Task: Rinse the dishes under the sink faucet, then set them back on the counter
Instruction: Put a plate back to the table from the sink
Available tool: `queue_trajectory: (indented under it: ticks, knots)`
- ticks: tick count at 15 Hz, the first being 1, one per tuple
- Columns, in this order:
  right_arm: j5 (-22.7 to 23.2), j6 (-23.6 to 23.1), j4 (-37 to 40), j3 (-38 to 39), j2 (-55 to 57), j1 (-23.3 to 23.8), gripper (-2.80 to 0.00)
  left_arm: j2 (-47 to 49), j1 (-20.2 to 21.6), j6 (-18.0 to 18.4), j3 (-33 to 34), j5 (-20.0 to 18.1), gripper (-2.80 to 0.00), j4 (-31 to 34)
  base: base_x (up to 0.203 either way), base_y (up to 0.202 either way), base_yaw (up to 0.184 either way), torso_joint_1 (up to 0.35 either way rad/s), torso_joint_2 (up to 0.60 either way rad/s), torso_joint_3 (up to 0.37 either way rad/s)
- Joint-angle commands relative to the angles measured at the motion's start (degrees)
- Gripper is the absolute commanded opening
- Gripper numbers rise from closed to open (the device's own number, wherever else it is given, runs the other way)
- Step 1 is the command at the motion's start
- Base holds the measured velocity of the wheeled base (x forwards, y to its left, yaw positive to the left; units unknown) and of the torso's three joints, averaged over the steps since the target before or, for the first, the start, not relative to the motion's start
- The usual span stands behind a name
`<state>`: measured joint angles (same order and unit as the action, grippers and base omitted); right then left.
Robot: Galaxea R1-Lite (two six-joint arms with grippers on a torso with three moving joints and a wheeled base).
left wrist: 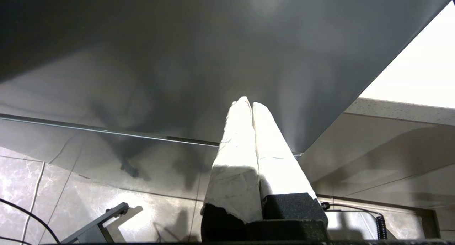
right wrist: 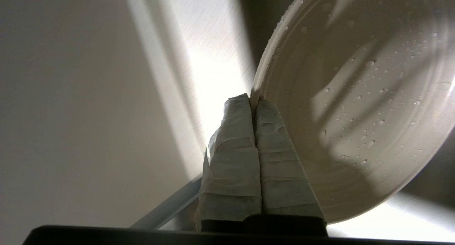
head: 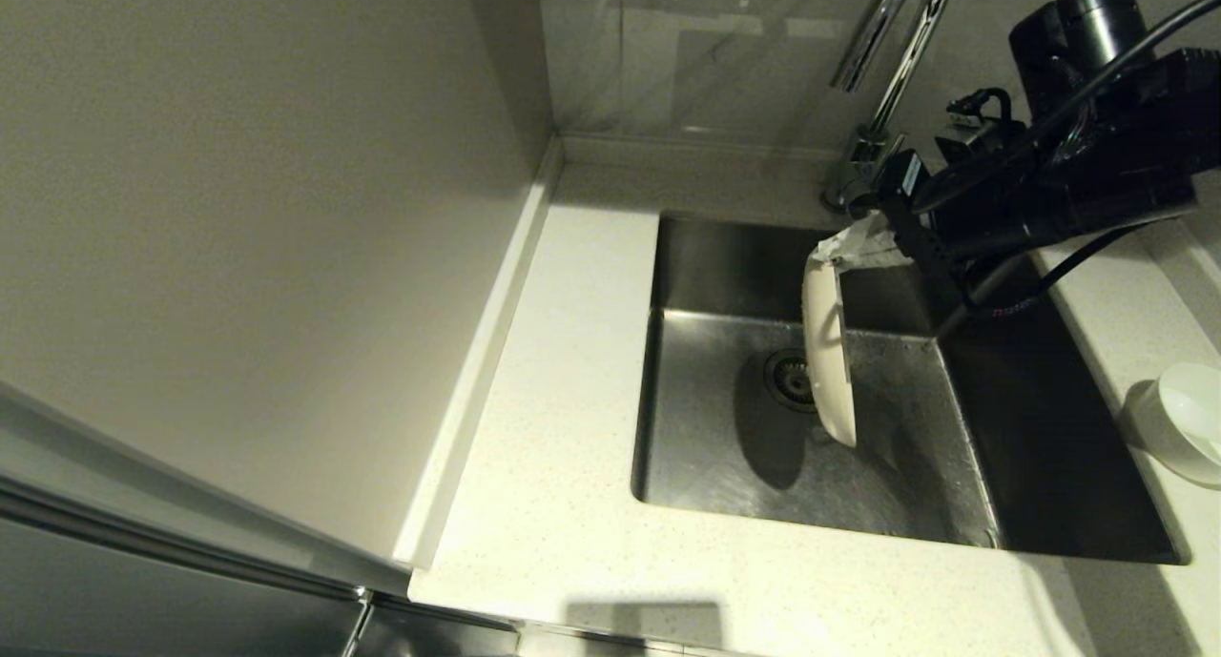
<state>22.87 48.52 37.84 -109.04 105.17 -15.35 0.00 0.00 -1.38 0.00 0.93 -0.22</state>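
Head view: right tool [head: 863, 242], upper right of frame, pinching rim of plate [head: 828, 352]; plate on edge above sink [head: 725, 447], over drain [head: 790, 379]. Faucet [head: 892, 75] at top right. Bowl [head: 1183, 419] at right edge on table [head: 553, 504].

Left wrist view: left tool [left wrist: 251, 106], centre of frame, fingers pressed together, gripping nothing, below dark panel [left wrist: 177, 60].

Right wrist view: right tool [right wrist: 253, 100], taped fingers [right wrist: 231, 159] clamped on plate [right wrist: 355, 95] rim; water drops across plate face, right half of frame.

Dim kitchen; hard shadows fill the sink [head: 725, 428], counter [head: 572, 371] glares.
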Motion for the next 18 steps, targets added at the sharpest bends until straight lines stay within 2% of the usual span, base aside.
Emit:
queue_trajectory:
  ticks: [1, 3, 5, 6, 7, 8, 9, 12, 13, 14, 16, 18]
  knots:
    - [12.5, 8.8, 5.7, -4.0, 0.4, 1.2, -2.8, -0.2, 0.0, 0.0, 0.0, 0.0, -2.8, 0.0, 0.0, 0.0, 0.0, 0.0, 0.0, 0.0]
    - [21.5, 15.3, 6.4, -3.9, 0.7, 2.5, -2.8, -0.2, 0.0, 0.0, 0.0, 0.0, -2.8, 0.0, 0.0, 0.0, 0.0, 0.0, 0.0, 0.0]
    - [22.4, 16.1, 6.3, 0.5, 1.4, 2.4, -2.8, -0.2, 0.0, 0.0, 0.0, 0.0, -2.8, 0.0, 0.0, 0.0, 0.0, 0.0, 0.0, 0.0]
    - [22.3, 14.7, 6.1, 3.5, 1.8, 2.0, -2.8, -0.2, 0.0, 0.0, 0.0, 0.0, -2.8, 0.0, 0.0, 0.0, 0.0, 0.0, 0.0, 0.0]
    - [21.7, 9.8, 6.1, 5.6, 2.2, 1.7, -2.8, -0.2, 0.0, 0.0, 0.0, 0.0, -2.8, 0.0, 0.0, 0.0, 0.0, 0.0, 0.0, 0.0]
    - [19.3, 5.7, 6.2, 6.6, 2.4, 1.6, -2.8, -0.2, 0.0, 0.0, 0.0, 0.0, -2.8, 0.0, 0.0, 0.0, 0.0, 0.0, 0.0, 0.0]
    - [16.3, 4.3, 6.2, 6.2, 2.4, 1.6, -2.8, -0.2, 0.0, 0.0, 0.0, 0.0, -2.8, 0.0, 0.0, 0.0, 0.0, 0.0, 0.0, 0.0]
    - [15.8, 3.3, 8.1, -0.9, 1.9, 2.0, -2.8, -0.2, 0.0, 0.0, 0.0, 0.0, -2.8, 0.0, 0.0, 0.0, 0.0, 0.0, 0.0, 0.0]
    - [15.6, 1.2, 11.4, -3.7, 1.3, 2.1, -2.8, -0.2, 0.0, 0.0, 0.0, 0.0, -2.8, 0.0, 0.0, 0.0, 0.0, 0.0, 0.0, 0.0]
    - [15.0, -3.2, 13.9, -4.4, -0.1, 2.1, -2.8, -0.2, 0.0, 0.0, 0.0, 0.0, -2.8, 0.0, 0.0, 0.0, 0.0, 0.0, 0.0, 0.0]
    - [9.4, -8.0, 16.0, -4.0, -3.0, 1.6, -2.8, -0.2, 0.0, 0.0, 0.0, 0.0, -2.8, 0.0, 0.0, 0.0, 0.0, 0.0, 0.0, 0.0]
    - [7.3, -13.1, 16.1, -3.9, -5.0, 1.5, -2.8, -0.2, 0.0, 0.0, 0.0, 0.0, -2.8, 0.0, 0.0, 0.0, 0.0, 0.0, 0.0, 0.0]
